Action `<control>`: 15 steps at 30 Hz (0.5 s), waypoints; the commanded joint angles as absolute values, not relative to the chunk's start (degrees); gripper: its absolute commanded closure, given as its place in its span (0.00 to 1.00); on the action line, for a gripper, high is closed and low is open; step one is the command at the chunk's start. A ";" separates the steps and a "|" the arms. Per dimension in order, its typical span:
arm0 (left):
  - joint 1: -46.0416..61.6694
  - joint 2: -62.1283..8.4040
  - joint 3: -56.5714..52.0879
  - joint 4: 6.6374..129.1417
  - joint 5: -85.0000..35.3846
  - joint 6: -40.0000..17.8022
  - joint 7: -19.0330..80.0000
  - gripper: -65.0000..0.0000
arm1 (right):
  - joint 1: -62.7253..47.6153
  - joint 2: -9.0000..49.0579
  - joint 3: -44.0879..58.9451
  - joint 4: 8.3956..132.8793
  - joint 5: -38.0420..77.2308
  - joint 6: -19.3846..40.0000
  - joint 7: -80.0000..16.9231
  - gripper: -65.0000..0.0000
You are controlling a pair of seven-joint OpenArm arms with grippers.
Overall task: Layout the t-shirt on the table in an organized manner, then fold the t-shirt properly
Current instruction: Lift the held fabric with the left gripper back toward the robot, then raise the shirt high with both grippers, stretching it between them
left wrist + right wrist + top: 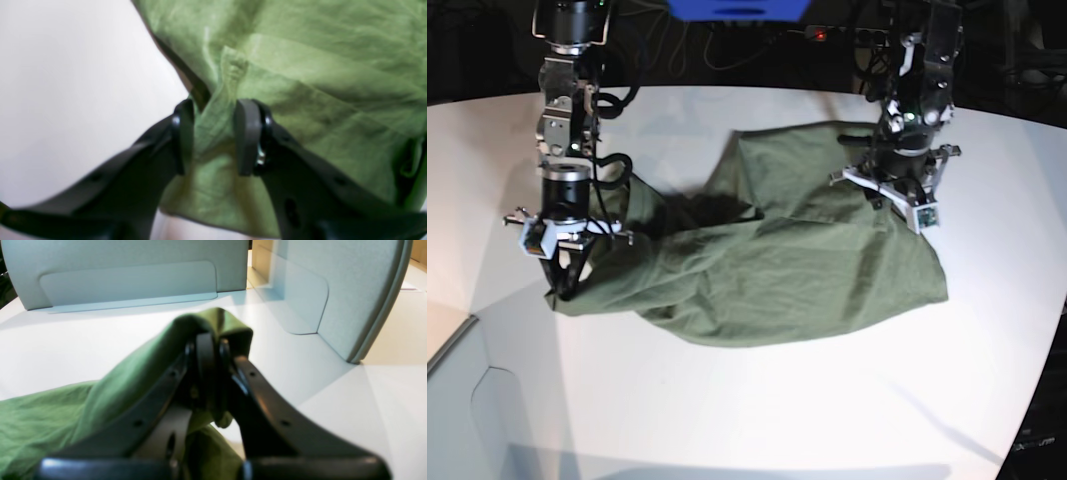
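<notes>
While the olive t-shirt (797,260) lies crumpled across the centre of the white counter (727,410), you see the right tool (211,353) at base-view left clamped on a raised fold. The left tool (213,136) stands part-open astride a hem ridge at upper right.

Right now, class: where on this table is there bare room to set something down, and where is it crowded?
Free: the wide white table strip in front of the t-shirt, and the back edge between both arms. Crowded: the middle, covered by cloth, with the right gripper clamping one end and the left gripper over the other.
</notes>
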State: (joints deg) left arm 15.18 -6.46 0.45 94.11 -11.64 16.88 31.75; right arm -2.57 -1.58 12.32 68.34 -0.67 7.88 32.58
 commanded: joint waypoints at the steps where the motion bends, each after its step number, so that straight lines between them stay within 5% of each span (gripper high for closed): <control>1: 14.46 -6.37 0.57 94.81 -11.38 16.84 30.55 0.70 | -1.71 -1.36 12.35 69.49 -0.31 8.13 34.59 1.00; 6: 14.90 -6.37 0.48 95.60 -11.38 16.84 30.46 1.00 | -1.01 -1.36 12.35 69.32 -0.31 8.13 34.59 1.00; 15: 16.57 -6.37 0.48 102.90 -11.38 16.84 30.55 1.00 | -0.57 -1.36 12.35 69.32 -0.31 8.13 34.24 1.00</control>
State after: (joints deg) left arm 16.64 -6.46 0.54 101.73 -11.77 16.71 31.59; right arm -1.48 -1.58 12.32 68.34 -0.67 7.88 32.49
